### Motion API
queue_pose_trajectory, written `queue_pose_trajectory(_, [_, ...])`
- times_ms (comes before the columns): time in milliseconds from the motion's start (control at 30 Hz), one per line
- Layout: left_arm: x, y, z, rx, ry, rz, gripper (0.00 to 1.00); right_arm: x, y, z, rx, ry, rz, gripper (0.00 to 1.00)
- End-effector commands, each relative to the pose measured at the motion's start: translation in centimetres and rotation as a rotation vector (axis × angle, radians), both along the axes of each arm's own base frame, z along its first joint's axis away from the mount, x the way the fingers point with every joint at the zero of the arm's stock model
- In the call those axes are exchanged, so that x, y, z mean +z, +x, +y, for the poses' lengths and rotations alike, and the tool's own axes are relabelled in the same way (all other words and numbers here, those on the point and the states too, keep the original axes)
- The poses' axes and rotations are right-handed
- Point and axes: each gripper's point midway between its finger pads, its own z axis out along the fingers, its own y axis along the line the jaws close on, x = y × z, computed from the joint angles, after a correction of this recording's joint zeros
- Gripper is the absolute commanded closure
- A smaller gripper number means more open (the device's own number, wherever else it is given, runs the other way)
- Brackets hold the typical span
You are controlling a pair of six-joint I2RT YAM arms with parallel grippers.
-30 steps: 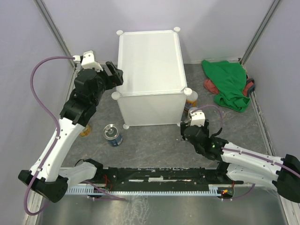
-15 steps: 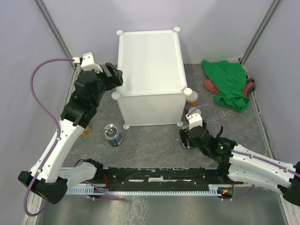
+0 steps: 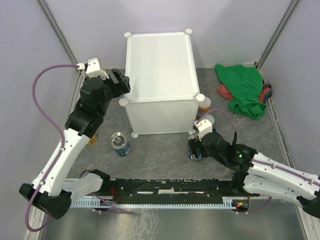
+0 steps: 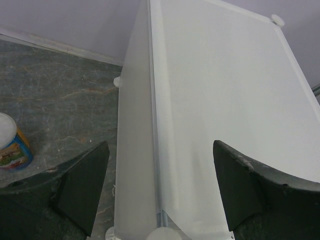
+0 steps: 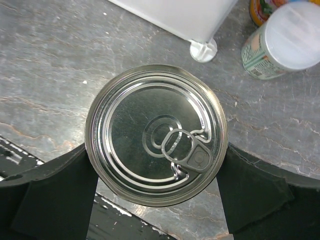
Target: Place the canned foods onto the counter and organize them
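Note:
My right gripper [image 5: 156, 162] is shut on a can with a silver pull-tab top [image 5: 131, 120], one finger on each side of it, above the grey floor in front of the counter's front right foot. From above this gripper [image 3: 196, 149] shows a bit of the can's blue label. My left gripper [image 4: 160, 155] stands open and empty over the left edge of the white counter [image 4: 225, 100], near its front left knob. Another blue can [image 3: 119, 143] stands on the floor in front of the counter [image 3: 160, 60]. A white-lidded colourful can [image 4: 11, 146] stands left of it.
A pale green white-lidded can [image 5: 282, 40] and an orange-labelled can [image 5: 262, 7] stand by the counter's right front foot [image 5: 203, 50]. A green cloth [image 3: 243, 89] lies at the back right. Pale lavender walls close in both sides; the arms' base rail [image 3: 165, 187] runs along the near edge.
My right gripper has moved left and toward the near edge with the silver-topped can in it. The left gripper has barely shifted over the counter's edge.

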Motion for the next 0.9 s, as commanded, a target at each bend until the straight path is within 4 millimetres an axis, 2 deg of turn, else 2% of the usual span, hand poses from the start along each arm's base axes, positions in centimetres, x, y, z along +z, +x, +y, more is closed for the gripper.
queue_pose_trajectory(0, [2.3,-0.4,0.7,0.024,0.001,-0.084,0.1,9.0,1.6,3.5,0.037,0.221,-0.16,0.99])
queue_pose_trajectory(200, [2.6,-0.4,1.0,0.039,-0.001,-0.092,0.1,13.1,1.0,5.8,0.135,0.278,-0.18,0.99])
queue_pose_trajectory(467, [2.7,-0.4,1.3,0.054,-0.004,-0.097,0.1,20.5,0.0,9.1,0.28,0.381,-0.225,0.99])
queue_pose_trajectory(667, [2.5,-0.4,1.6,0.073,-0.004,-0.09,0.1,26.5,0.2,10.9,0.333,0.463,-0.294,0.99])
queue_pose_trajectory(867, [2.5,-0.3,1.8,0.086,-0.002,-0.087,0.1,31.2,0.9,12.6,0.362,0.488,-0.348,0.99])
